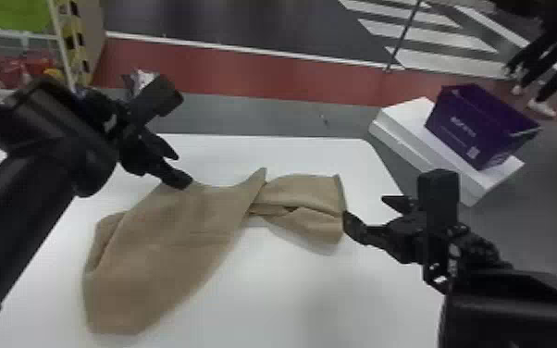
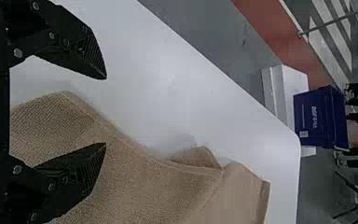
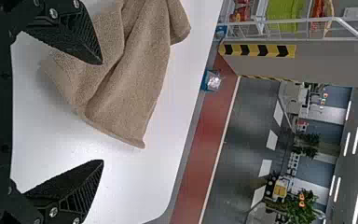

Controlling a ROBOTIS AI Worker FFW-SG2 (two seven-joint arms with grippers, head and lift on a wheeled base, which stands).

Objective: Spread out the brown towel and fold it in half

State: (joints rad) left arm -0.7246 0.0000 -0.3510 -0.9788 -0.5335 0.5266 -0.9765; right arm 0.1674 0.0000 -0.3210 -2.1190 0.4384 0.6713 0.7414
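Brown towel point(image 1: 166, 250) rumpled, partly overlapped, on white worktop point(image 1: 319, 291). Left claw point(image 1: 181, 168) released, at towel's far edge; right claw point(image 1: 365, 211) released, by its right end.

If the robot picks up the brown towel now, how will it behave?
The brown towel will probably hang floppy, since it already lies in soft folds and is twisted near its middle. It is likely light for its size, being one piece of cloth. It seems unlikely to slip easily from a firm grip, because its surface looks woven and rough.
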